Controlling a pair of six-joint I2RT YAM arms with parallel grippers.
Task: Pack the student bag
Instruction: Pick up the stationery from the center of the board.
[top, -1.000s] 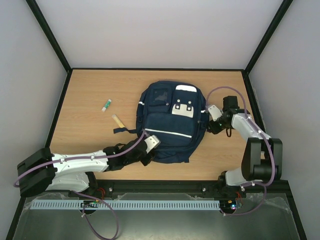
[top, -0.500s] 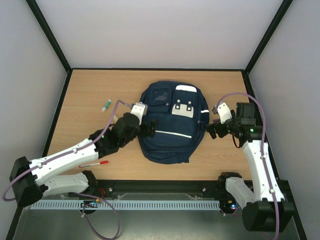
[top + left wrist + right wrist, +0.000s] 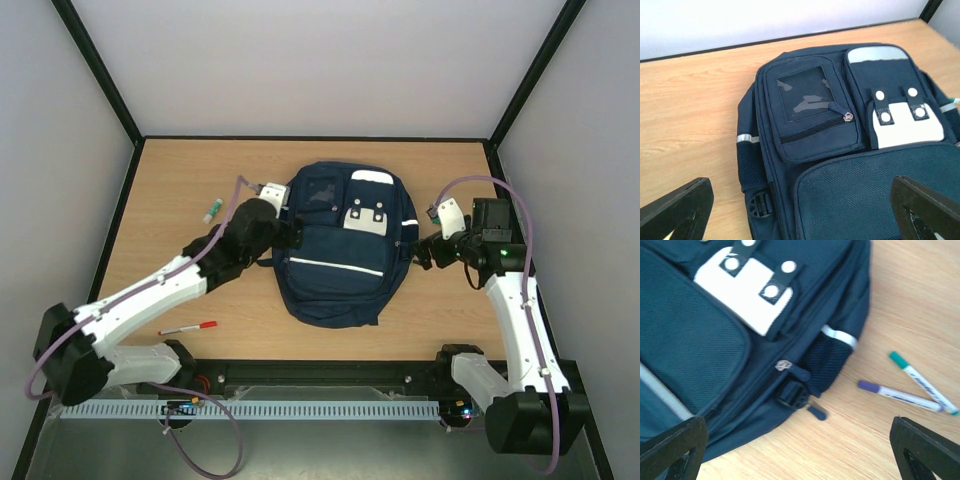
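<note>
The navy student bag (image 3: 340, 245) lies flat in the middle of the desk (image 3: 170, 270), its zips apparently closed. The left pincer (image 3: 288, 233) and right pincer (image 3: 424, 252) flank it, both released and empty. A likely slip is pinching loose fabric instead of the zip pull (image 3: 784, 365). That would drag the bag over the purple marker (image 3: 900, 396) and green marker (image 3: 922, 382) (both just beside it).

Setting: robotics lab, enclosed test cell.

Evidence:
- Wood-laminate bench (image 3: 170, 180) is boxed in by plain white panels (image 3: 300, 60) along the far, left & right edges.
- Black frame struts (image 3: 97, 70) rise from both far corners.
- Two white robot arms sit on a black rail (image 3: 320, 374) along the near edge: left arm (image 3: 150, 295) at the near-left corner, right arm (image 3: 515, 315) at the near-right.
- Slotted grey cable duct (image 3: 300, 410) runs parallel to the rail, just outside the near edge.
- Lighting is flat & even, w/ bare surfaces throughout.
</note>
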